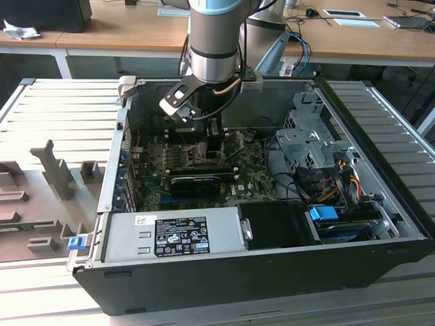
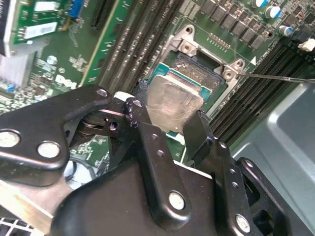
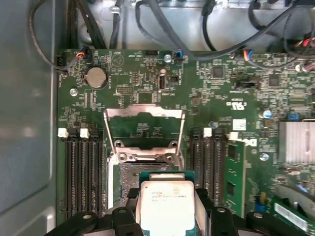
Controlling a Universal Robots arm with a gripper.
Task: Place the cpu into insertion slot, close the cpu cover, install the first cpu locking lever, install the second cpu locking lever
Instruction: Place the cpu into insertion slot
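Observation:
My gripper point(image 2: 170, 105) is shut on the cpu point(image 2: 173, 96), a flat square chip with a silver face and a green edge, pinched between two black fingers point(image 2: 147, 142). The chip hangs low over the insertion slot point(image 2: 209, 73), slightly offset from it; I cannot tell whether it touches. In the first wrist view the cpu point(image 3: 165, 202) covers part of the dark insertion slot point(image 3: 129, 173). Beyond it the cpu cover point(image 3: 145, 111) stands swung open, with thin wire levers point(image 3: 106, 135) raised at its sides. In the exterior view the gripper point(image 1: 213, 134) reaches down into the open computer case.
Long black memory connectors point(image 3: 83, 172) flank the socket on both sides. A black card point(image 1: 197, 182), a grey power supply point(image 1: 173, 234), a metal drive cage point(image 1: 309, 139) and loose cables point(image 1: 336, 180) crowd the case. The case walls point(image 1: 112, 163) box in the arm point(image 1: 214, 41).

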